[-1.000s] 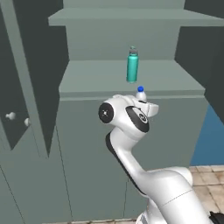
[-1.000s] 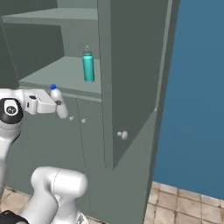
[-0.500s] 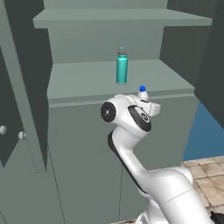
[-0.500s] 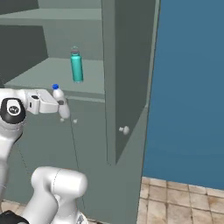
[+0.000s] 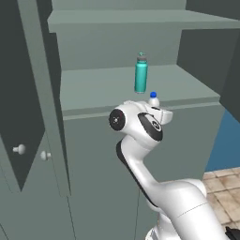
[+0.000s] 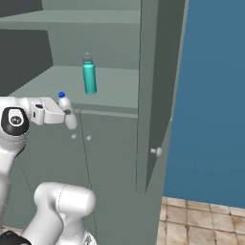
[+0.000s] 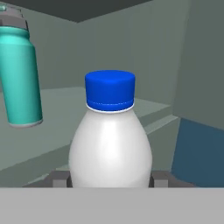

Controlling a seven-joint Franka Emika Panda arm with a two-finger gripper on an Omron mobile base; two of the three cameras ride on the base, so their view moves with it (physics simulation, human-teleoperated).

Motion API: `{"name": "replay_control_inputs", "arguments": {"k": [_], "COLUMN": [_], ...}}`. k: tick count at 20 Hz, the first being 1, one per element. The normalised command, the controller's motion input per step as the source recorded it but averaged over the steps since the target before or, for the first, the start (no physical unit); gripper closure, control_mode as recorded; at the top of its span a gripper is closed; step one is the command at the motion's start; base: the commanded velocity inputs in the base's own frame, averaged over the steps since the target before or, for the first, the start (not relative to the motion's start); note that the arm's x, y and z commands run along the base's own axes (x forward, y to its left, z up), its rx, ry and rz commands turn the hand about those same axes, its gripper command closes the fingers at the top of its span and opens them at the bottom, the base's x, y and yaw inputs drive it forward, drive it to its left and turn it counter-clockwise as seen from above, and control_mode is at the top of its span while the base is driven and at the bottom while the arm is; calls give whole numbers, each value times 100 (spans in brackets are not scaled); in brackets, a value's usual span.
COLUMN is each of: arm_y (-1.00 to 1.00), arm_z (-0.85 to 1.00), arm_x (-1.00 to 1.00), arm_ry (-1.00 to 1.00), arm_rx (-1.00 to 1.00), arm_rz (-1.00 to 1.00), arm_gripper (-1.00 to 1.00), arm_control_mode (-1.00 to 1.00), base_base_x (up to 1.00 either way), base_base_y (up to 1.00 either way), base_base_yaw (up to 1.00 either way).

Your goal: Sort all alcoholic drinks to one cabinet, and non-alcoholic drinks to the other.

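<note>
- While clamped in the claw [image 7: 110, 180], white bottle [image 7: 110, 144] w/ blue cap [image 7: 110, 90] stands upright, held just in front of the cabinet shelf [image 5: 98, 86] edge; fingers [image 7: 161, 179] press both sides.
- No label or writing visible on it.
- Teal bottle [image 5: 140, 74] w/ grey cap stands upright on that shelf, near, behind & left of white one; also no readable text.
- Cabinet doors [image 6: 155, 91] open both sides.

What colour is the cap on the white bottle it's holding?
Bright blue cap on the white bottle, clearest in the hand view.
</note>
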Motion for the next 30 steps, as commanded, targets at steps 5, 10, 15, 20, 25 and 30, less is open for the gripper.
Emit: {"name": "replay_control_inputs", "arguments": {"k": [5, 10, 15, 20, 25, 30], "arm_y": [0, 0, 0, 0, 0, 9], "arm_z": [0, 0, 0, 0, 12, 27], "arm_x": [0, 0, 0, 0, -1, -1], "arm_ry": [0, 0, 0, -1, -7, -4], "arm_rx": [0, 0, 0, 0, 0, 0], "arm_rz": [0, 0, 0, 0, 0, 0], "arm_gripper": [100, 100, 100, 100, 100, 100], "arm_control_mode": [100, 100, 100, -100, -100, -100], "base_base_x": [39, 11, 0, 0, 0, 0], "base_base_y": [4, 0, 0, 0, 0, 0], "base_base_yaw": [0, 0, 0, 0, 0, 0]}}
